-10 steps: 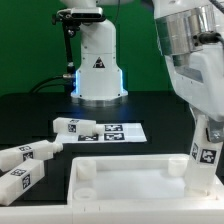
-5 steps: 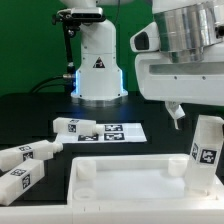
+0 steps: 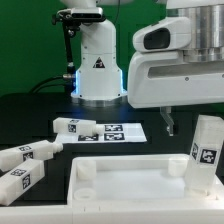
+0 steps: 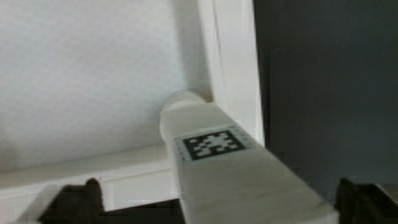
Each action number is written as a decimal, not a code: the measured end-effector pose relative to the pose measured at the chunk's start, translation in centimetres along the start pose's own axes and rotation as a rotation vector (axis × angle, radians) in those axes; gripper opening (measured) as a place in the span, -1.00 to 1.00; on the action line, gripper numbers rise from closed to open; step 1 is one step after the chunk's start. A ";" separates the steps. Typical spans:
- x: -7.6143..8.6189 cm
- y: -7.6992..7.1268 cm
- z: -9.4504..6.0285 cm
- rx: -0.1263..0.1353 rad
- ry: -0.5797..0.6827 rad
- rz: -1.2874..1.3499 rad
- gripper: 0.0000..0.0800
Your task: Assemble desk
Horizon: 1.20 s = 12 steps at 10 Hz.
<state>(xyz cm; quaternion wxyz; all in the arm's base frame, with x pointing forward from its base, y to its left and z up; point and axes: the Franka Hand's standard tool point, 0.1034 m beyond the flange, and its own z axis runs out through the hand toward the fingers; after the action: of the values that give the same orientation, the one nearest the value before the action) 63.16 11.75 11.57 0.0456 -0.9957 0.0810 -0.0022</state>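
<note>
The white desk tabletop (image 3: 125,183) lies rim-up at the front of the table. One white tagged leg (image 3: 206,150) stands upright in its corner at the exterior view's right. My gripper (image 3: 172,122) hangs above and beside that leg, apart from it, with one finger (image 3: 167,122) showing. In the wrist view the gripper (image 4: 214,208) is open and empty, its dark fingertips (image 4: 75,203) wide apart on either side of the leg (image 4: 217,150), which rises from the tabletop corner (image 4: 228,60).
Three loose white legs lie at the exterior view's left: one (image 3: 72,127) by the marker board (image 3: 118,131), two more (image 3: 30,152) (image 3: 18,180) nearer the front. The white robot base (image 3: 98,65) stands at the back.
The gripper has let go of the upright leg and turned about a quarter turn nearly in place. The leg stays standing in the corner.
</note>
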 end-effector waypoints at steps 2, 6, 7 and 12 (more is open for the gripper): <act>0.0 0.0 0.0 -0.001 0.000 0.023 -0.02; 0.0 0.1 0.1 0.000 0.003 0.322 -0.27; 0.0 0.0 0.2 0.004 0.012 0.505 -0.27; 0.4 -0.7 0.4 0.135 -0.020 1.300 -0.28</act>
<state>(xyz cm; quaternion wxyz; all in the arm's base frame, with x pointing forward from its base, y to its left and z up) 63.65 12.41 11.25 0.1006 -0.7387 0.6658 0.0299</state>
